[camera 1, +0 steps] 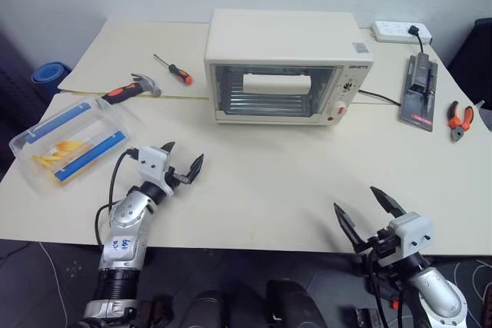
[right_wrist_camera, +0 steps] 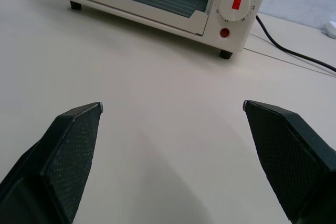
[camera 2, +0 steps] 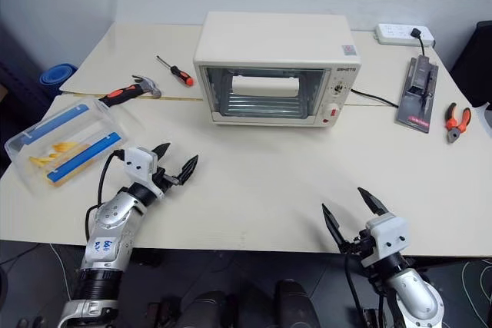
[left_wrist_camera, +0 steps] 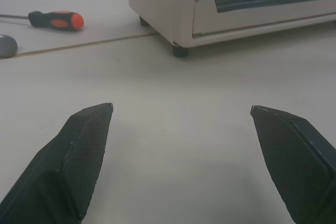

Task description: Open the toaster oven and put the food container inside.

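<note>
Head view: toaster oven at 12 o'clock on the table, door shut, bar handle across the glass. Food container at 9 o'clock, lid on. Left gripper and right gripper both spread wide, empty, well short of the oven.

Left wrist view: screwdriver and oven corner ahead.

Right wrist view: timer knob, red button; handle top edge probably out of frame.

Door first: hook handle from above, pull down along the hinge arc, don't drag the oven.
</note>
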